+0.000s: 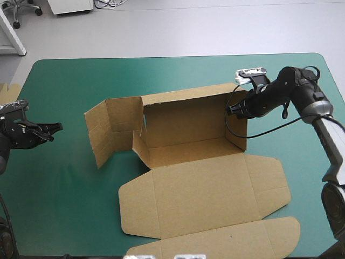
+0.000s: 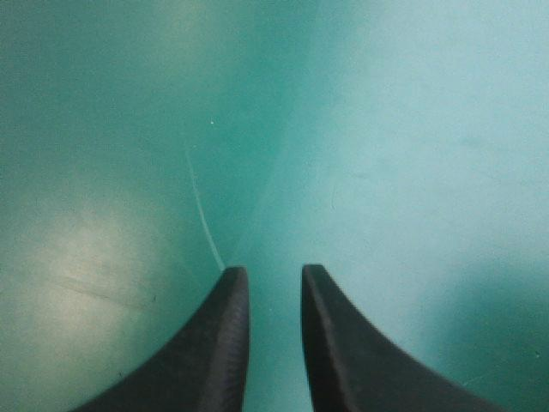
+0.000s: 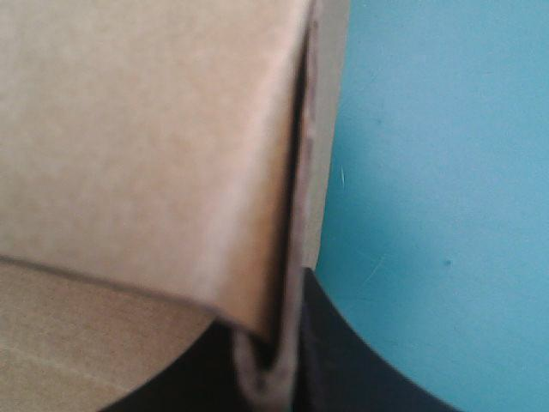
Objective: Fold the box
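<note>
Now our box sits mid-table, long axis left to right, lid flat toward the near edge. Our right gripper pinches its raised right end. Our left gripper, fingers slightly parted, hovers well apart to the left, facing the splayed left flap we judge needs raising next.

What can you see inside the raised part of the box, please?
Only bare brown floor shows inside the box; the right gripper pinches its right wall. Whatever lies behind that gripper is covered.
</note>
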Controlling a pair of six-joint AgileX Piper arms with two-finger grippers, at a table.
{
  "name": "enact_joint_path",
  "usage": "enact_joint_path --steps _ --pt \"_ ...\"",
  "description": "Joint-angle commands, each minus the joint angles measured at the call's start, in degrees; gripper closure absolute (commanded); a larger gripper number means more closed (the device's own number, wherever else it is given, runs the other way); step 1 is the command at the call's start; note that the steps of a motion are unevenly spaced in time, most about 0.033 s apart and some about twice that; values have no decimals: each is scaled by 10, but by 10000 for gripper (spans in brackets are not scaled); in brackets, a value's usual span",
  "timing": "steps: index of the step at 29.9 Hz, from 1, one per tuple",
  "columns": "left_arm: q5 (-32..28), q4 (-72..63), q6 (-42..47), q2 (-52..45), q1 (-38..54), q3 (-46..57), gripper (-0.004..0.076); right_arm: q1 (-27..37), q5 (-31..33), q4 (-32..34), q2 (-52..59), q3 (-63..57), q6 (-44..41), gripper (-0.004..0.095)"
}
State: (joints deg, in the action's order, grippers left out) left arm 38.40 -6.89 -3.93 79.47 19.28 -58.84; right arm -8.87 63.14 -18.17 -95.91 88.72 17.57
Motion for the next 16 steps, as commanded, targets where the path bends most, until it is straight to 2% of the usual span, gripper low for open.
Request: enact_joint_path --steps 1,3,8,16 --pt "-14 -17 -11 -16 2 -17 596 3 48 -1 28 79 -20 921" --pt "-13 -18 -11 -16 2 -17 599 3 82 13 28 115 -28 921" --pt "0 -15 -18 -16 2 -17 599 3 82 39 32 165 -51 921" --pt "3 -31 -35 -16 1 -17 599 3 82 41 -12 168 -73 921"
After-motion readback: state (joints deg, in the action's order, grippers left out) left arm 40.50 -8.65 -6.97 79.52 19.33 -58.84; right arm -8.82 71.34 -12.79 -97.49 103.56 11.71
